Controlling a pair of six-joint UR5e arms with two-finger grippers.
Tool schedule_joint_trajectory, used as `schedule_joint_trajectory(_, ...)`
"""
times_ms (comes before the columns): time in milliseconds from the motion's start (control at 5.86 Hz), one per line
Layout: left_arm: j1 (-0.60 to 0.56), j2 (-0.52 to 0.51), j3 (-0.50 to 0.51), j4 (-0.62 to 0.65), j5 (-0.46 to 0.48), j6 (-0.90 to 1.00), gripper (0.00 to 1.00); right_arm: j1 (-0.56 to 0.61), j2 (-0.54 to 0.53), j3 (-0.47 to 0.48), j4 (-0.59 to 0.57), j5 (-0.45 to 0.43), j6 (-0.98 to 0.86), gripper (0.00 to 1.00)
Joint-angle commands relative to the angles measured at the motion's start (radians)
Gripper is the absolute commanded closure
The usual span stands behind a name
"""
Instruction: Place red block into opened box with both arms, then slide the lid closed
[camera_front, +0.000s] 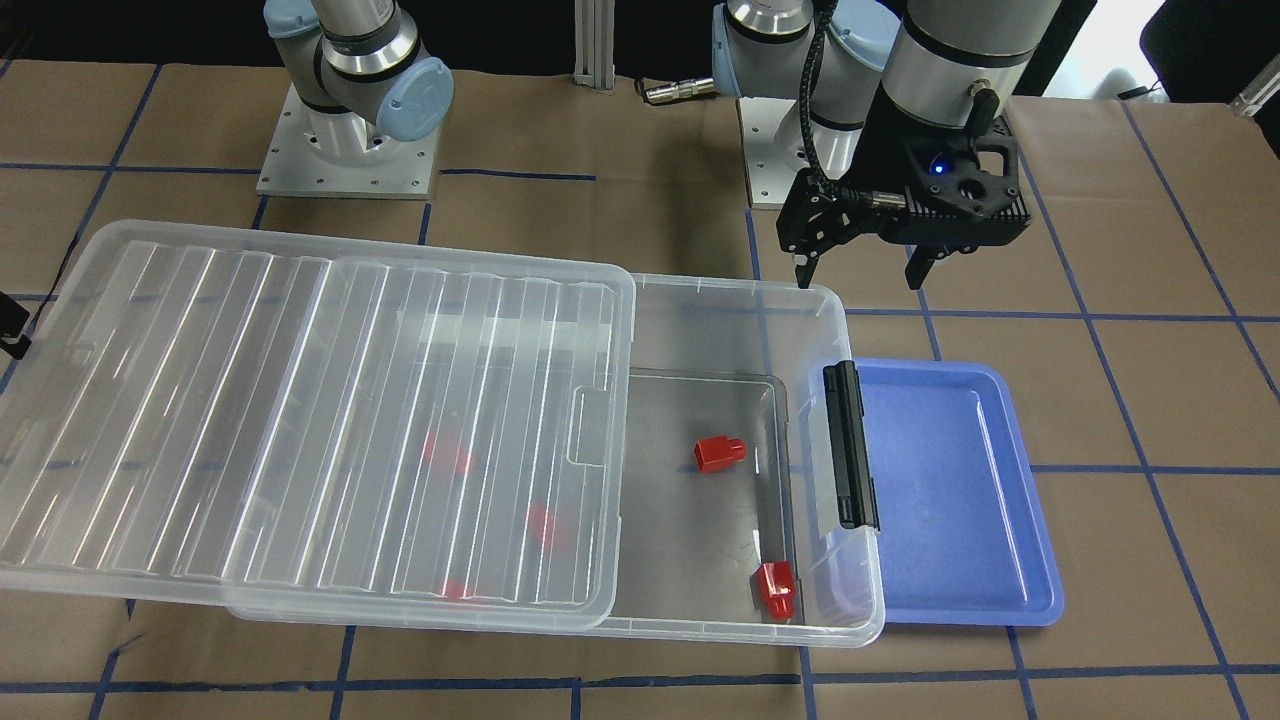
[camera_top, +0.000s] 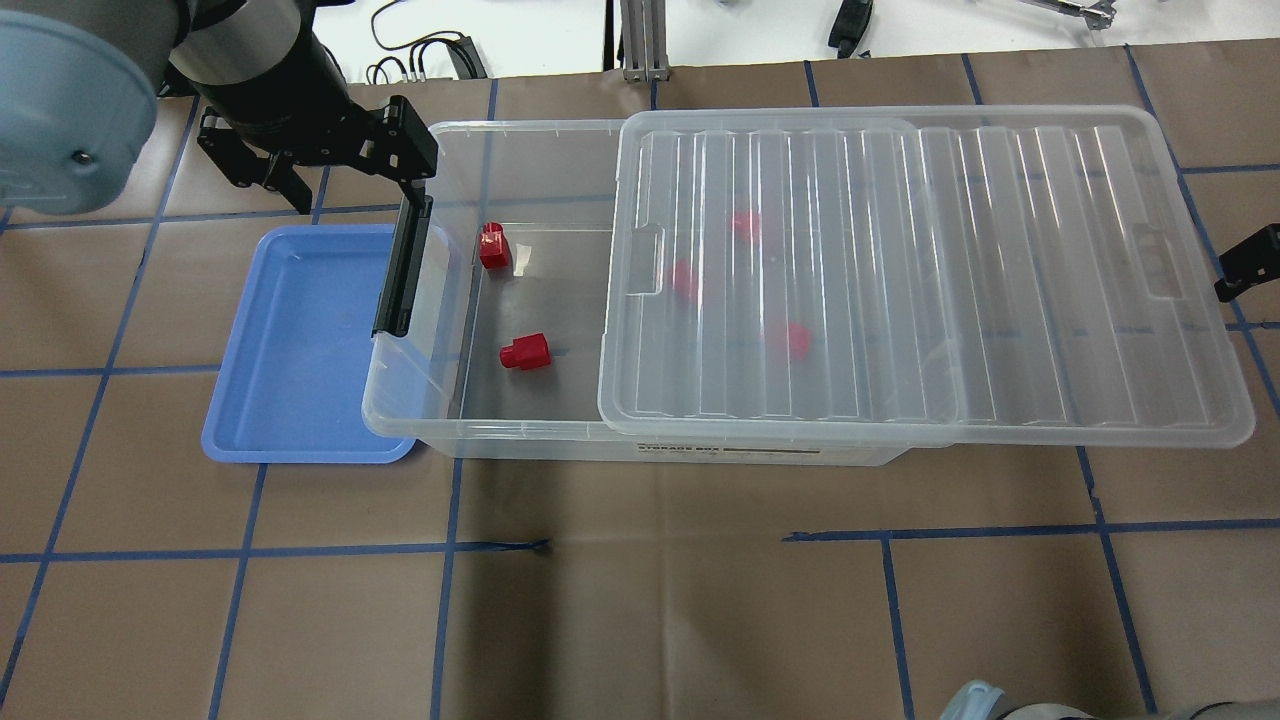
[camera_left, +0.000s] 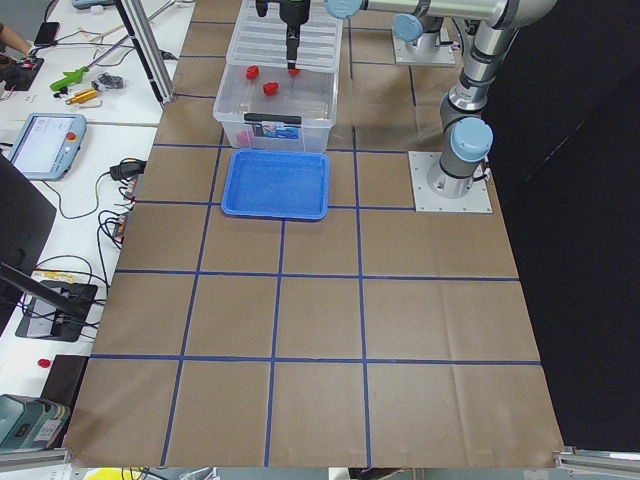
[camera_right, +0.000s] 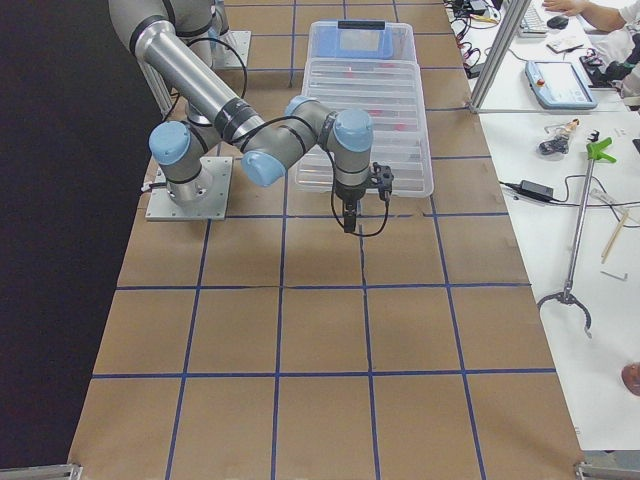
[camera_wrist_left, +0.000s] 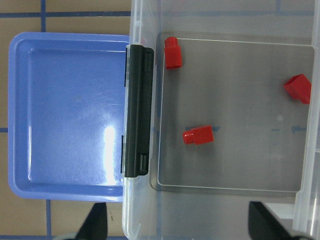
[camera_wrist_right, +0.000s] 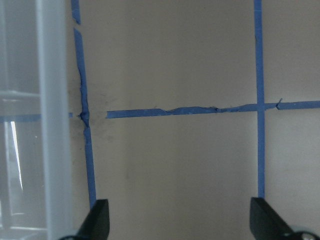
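The clear box (camera_front: 723, 291) lies along the table, and its ribbed lid (camera_front: 300, 420) is slid toward my right side, covering about two thirds of it. Two red blocks (camera_front: 720, 453) (camera_front: 777, 590) lie on the uncovered floor near the black latch bar (camera_front: 850, 445). Blurred red blocks (camera_front: 447, 455) show through the lid. My left gripper (camera_front: 860, 275) hangs open and empty over the box's latch end. The left wrist view looks down on the red blocks (camera_wrist_left: 198, 135). My right gripper (camera_wrist_right: 175, 225) is open and empty over bare table, just past the lid's far short edge (camera_wrist_right: 50, 125).
An empty blue tray (camera_front: 960, 500) sits against the box's latch end. Brown paper with blue tape lines covers the table. The arm bases (camera_front: 345, 150) stand behind the box. A side bench with tools and a person's hand (camera_right: 600, 15) lies beyond the table.
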Motion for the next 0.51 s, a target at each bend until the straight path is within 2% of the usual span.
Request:
schedule_joint_trajectory(0,0.003,0.0,0.002,-0.005,-0.001,0.054,0.02,0.042,-0.016,0.009,0.004,0.01,0.051,0.0)
schedule_joint_trajectory(341,0.004,0.003,0.003,-0.026,-0.004,0.064,0.02,0.106,-0.047,0.048,0.004,0.013,0.138,0.0)
